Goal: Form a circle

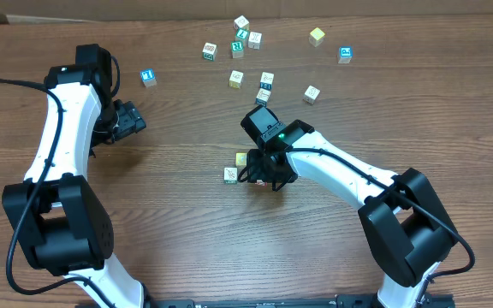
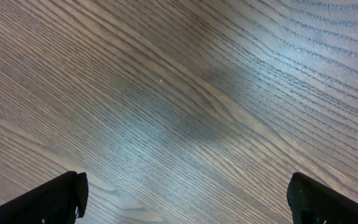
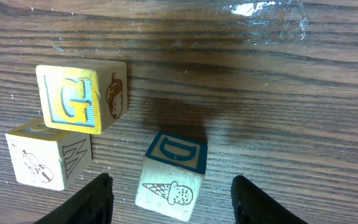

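A few blocks half hidden under right claw [image 3: 171, 194] (spread), left claw [image 2: 185, 198] spread too

The left arm [image 1: 58, 145] runs up the left side of the overhead frame. Its left gripper [image 1: 133, 120] points nearly straight down, fingertips [image 2: 55, 199] spread wide in the wrist view's bottom corners. The right arm [image 1: 332, 167] reaches from lower right to centre, where the right gripper [image 1: 264, 175] seems to point downward, jaws parted.
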Action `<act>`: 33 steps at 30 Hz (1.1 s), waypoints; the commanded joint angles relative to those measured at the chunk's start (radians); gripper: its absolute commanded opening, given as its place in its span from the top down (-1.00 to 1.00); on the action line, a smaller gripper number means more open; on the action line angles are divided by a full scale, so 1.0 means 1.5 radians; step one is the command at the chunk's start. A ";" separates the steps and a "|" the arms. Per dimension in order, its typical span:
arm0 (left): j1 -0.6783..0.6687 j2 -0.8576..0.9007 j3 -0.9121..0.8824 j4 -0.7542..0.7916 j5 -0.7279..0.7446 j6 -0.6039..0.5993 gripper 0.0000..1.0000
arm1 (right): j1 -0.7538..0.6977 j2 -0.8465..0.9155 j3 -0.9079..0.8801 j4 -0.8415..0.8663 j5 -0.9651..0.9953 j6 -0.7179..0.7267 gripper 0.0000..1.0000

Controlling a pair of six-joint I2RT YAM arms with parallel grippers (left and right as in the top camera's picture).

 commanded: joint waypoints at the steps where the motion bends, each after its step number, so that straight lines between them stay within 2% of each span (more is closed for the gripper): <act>1: 0.000 -0.012 0.011 -0.002 -0.009 0.012 -1.00 | 0.001 0.004 -0.003 -0.001 -0.004 0.000 -0.18; 6: 0.000 -0.012 0.011 -0.002 -0.009 0.012 -1.00 | -0.001 -0.012 0.009 -0.009 -0.001 -0.003 -0.33; 14: 0.000 -0.012 0.011 -0.001 -0.009 0.012 -1.00 | -0.024 -0.033 0.010 -0.030 0.002 -0.003 -0.47; 16: 0.000 -0.012 0.011 -0.001 -0.009 0.012 -1.00 | -0.030 -0.033 0.010 -0.027 0.002 -0.003 -0.72; 17: 0.000 -0.012 0.011 -0.001 -0.009 0.012 -1.00 | -0.032 -0.033 0.010 -0.025 0.002 -0.003 -0.93; 18: 0.000 -0.012 0.011 -0.002 -0.009 0.012 -1.00 | -0.035 -0.033 0.010 -0.023 0.002 -0.003 -1.00; 26: 0.000 -0.012 0.011 -0.002 -0.009 0.012 -1.00 | -0.071 -0.033 0.010 -0.023 0.001 0.003 -0.97; 29: 0.000 -0.012 0.011 -0.001 -0.009 0.012 -0.99 | -0.079 -0.033 0.010 -0.023 0.002 0.003 -0.67; 30: 0.000 -0.012 0.011 -0.001 -0.009 0.012 -1.00 | -0.081 -0.033 0.009 -0.023 0.002 0.003 -0.50; 33: 0.000 -0.012 0.011 -0.002 -0.009 0.012 -0.99 | -0.083 -0.033 0.008 -0.023 0.004 0.003 -0.29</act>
